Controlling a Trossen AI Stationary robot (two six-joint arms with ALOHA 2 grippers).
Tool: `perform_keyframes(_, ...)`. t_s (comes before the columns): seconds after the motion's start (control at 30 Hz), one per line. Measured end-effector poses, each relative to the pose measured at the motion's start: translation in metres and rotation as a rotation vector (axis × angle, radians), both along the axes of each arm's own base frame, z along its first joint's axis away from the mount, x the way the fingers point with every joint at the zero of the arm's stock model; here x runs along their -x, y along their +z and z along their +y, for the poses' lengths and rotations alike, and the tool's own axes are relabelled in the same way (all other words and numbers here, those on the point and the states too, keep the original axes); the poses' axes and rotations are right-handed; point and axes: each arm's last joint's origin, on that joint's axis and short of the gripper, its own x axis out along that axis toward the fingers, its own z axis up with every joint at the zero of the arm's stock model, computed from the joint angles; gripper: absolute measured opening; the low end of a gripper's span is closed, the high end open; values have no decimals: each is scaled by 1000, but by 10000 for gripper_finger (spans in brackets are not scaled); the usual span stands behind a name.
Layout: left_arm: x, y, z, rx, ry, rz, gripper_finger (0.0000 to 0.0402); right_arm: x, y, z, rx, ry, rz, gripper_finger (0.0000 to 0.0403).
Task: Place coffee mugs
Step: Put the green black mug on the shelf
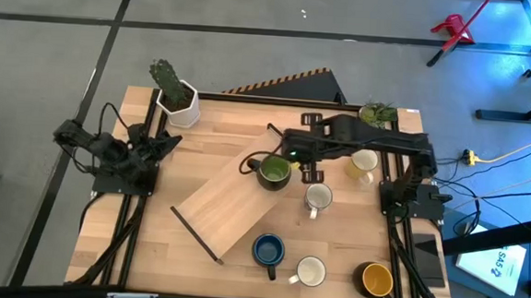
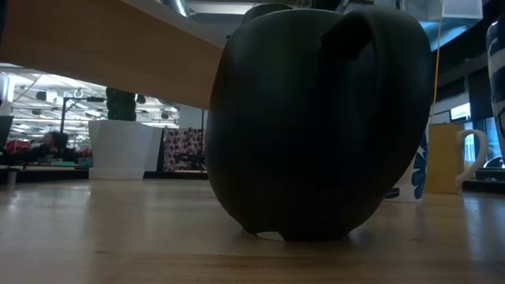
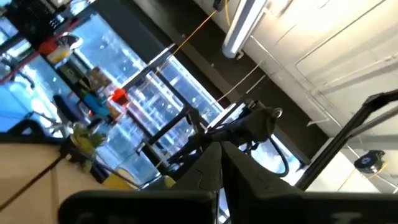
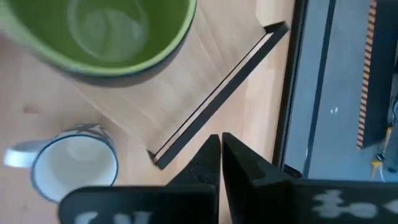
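Observation:
The green mug (image 1: 273,173) (image 4: 106,31) stands upright on the far right end of a slanted wooden board (image 1: 225,202). My right gripper (image 4: 221,152) hangs shut and holding nothing over the board's far side, just beyond that mug (image 1: 286,155). On the table stand a white mug (image 1: 318,198) (image 4: 74,168), a cream mug (image 1: 363,164) (image 2: 454,158), a dark blue mug (image 1: 267,251) (image 2: 316,118), a second white mug (image 1: 311,272) and a yellow-orange mug (image 1: 377,281). My left gripper (image 3: 221,168) is moving, shut, at the table's left edge (image 1: 166,145), pointing up into the room.
A white pot with a cactus (image 1: 178,99) (image 2: 118,150) stands at the far left corner. A small green plant (image 1: 378,112) is at the far right. The board has a dark strip along its end (image 4: 217,99) and another at its near left end (image 1: 196,234).

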Motion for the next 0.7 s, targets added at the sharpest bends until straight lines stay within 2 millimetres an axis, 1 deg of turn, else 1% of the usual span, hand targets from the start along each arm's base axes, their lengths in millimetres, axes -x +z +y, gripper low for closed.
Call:
perform_keyframes(0.07,2,20,1,-8,-7,9,2,5,9,0,-7,16,-47,1)
perform_keyframes(0.13,4,45,1,-30,-14,10,1,10,19,0,-25,29,-109,1)
perform_keyframes(0.23,8,82,2,-98,-18,37,1,27,39,0,-30,81,-196,0)
perform_keyframes(0.3,8,103,2,-132,-16,92,1,39,48,0,-25,94,-221,0)
perform_keyframes(0.4,4,125,0,-165,-12,191,1,55,57,1,-55,120,-305,0)
perform_keyframes(0.5,-3,144,-2,-185,-3,241,0,74,70,2,-93,184,-496,0)
perform_keyframes(0.53,-5,148,-3,-193,-3,259,0,80,71,1,-90,200,-549,0)
perform_keyframes(0.6,-10,154,-5,-204,-4,282,0,92,64,-3,-84,193,-605,0)
perform_keyframes(0.7,-16,153,-8,-222,-4,326,0,101,35,-5,-113,160,-647,0)
